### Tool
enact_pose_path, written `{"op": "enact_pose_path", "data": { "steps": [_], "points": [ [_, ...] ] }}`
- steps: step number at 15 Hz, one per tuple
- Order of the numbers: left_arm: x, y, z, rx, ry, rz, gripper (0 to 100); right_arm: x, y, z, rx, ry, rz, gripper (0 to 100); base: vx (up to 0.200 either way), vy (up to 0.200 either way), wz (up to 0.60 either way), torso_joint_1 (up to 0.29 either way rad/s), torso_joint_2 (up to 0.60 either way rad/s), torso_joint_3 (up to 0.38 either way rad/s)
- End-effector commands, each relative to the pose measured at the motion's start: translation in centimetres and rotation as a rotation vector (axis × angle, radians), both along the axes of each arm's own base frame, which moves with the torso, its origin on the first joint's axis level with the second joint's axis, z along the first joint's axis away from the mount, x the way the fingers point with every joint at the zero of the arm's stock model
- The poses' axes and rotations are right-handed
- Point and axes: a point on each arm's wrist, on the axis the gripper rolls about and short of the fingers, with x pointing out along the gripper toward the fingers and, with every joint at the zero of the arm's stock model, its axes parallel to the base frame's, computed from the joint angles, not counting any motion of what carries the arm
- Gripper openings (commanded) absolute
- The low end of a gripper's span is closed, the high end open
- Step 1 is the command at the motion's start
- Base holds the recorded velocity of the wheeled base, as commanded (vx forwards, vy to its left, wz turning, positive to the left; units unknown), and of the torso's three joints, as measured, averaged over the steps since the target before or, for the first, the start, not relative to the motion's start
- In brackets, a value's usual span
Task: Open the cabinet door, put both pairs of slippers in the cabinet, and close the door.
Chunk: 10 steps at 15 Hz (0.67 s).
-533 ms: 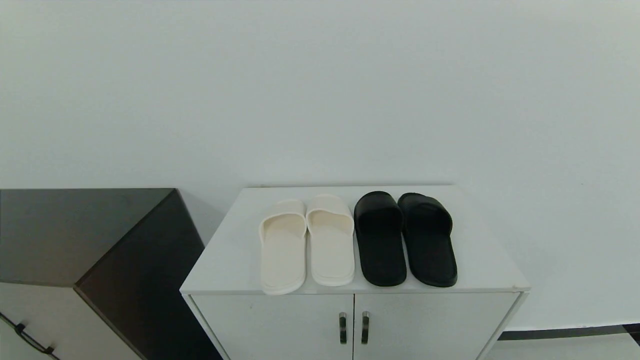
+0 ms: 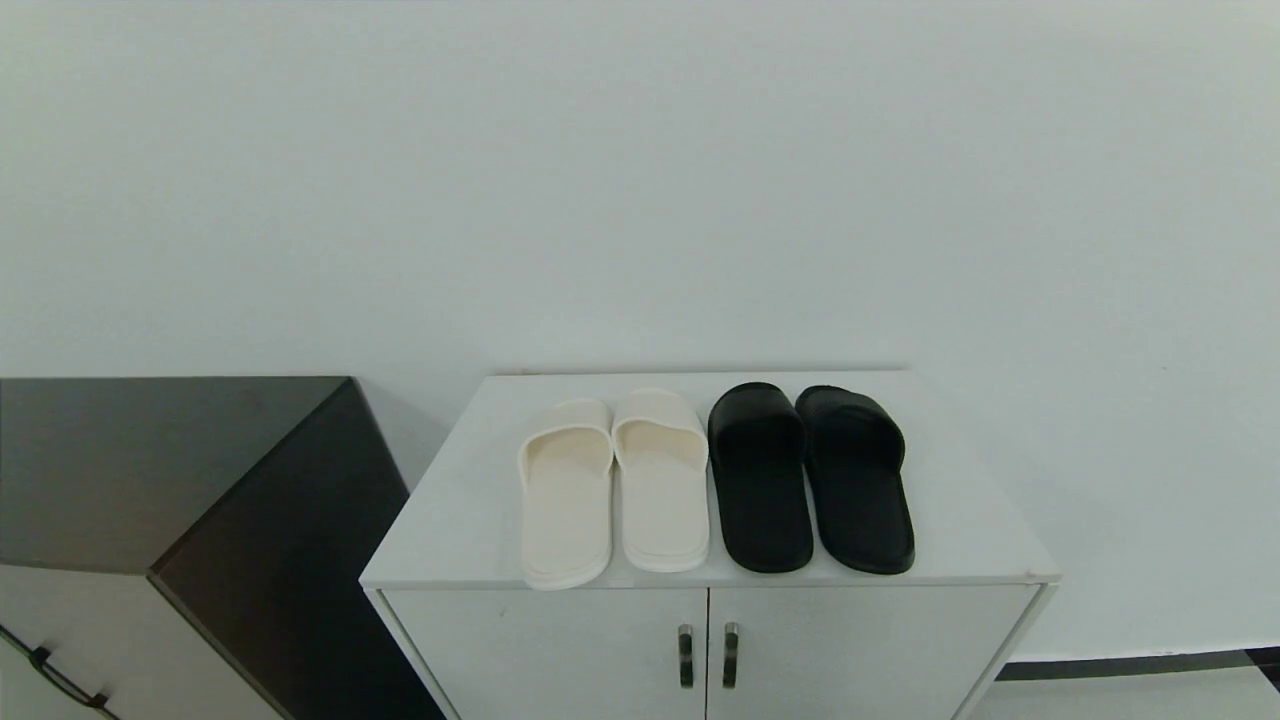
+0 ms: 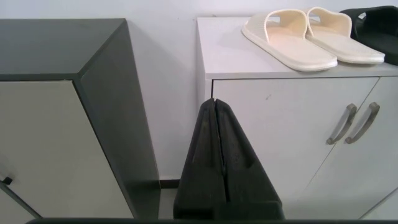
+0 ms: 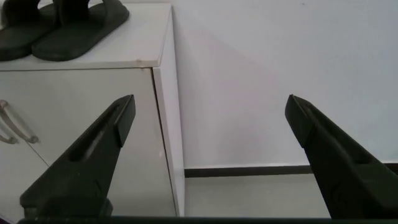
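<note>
Looking down from the head camera, you have the low white two-door cabinet straight ahead against a pale wall. Both doors are shut, and their two slim metal handles stand upright side by side at the centre seam. Both pairs sit on its top, toes toward the wall and heels at the front edge. The pair of cream rubber slide slippers is on the left and the pair of black rubber slide slippers on the right, with the inner cream and inner black ones just beside each other — the outer cream heel pokes slightly over the front edge.

Your left gripper has its two dark fingers pressed flat together with nothing between them. It sits below the cabinet top, in front of its left corner and near the dark-topped cabinet with a pale front standing to the left. Your right gripper is spread wide and empty — it sits below the top at the cabinet's right side, facing the wall and the dark skirting strip.
</note>
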Motion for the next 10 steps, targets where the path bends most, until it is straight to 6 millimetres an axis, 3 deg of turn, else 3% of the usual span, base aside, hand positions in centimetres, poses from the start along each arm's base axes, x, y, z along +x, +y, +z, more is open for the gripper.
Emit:
{"op": "enact_pose_path", "data": {
  "steps": [1,2,3,6,7,10],
  "points": [
    [0.0,0.0,0.0,-0.001,0.001,-0.001,0,-0.5,0.0,2.3,0.007,-0.089,0.003,100,0.0,0.0,0.0,0.0,0.0,0.0],
    [0.0,0.0,0.0,-0.001,0.001,-0.001,0,-0.9,0.0,6.3,0.05,-0.136,0.012,100,0.0,0.0,0.0,0.0,0.0,0.0],
    [0.0,0.0,0.0,0.001,0.001,-0.001,0,0.0,0.1,9.2,0.086,-0.09,0.037,100,0.0,0.0,0.0,0.0,0.0,0.0],
    [0.0,0.0,0.0,0.002,0.001,0.005,0,4.0,0.4,9.9,0.063,0.124,0.171,100,0.0,0.0,0.0,0.0,0.0,0.0],
    [0.0,0.0,0.0,-0.001,0.001,0.004,0,6.3,0.7,10.2,0.057,0.194,0.244,100,0.0,0.0,0.0,0.0,0.0,0.0],
    [0.0,0.0,0.0,0.007,0.001,-0.005,0,10.1,2.6,10.2,0.028,0.292,0.404,100,0.0,0.0,0.0,0.0,0.0,0.0]
  ]
}}
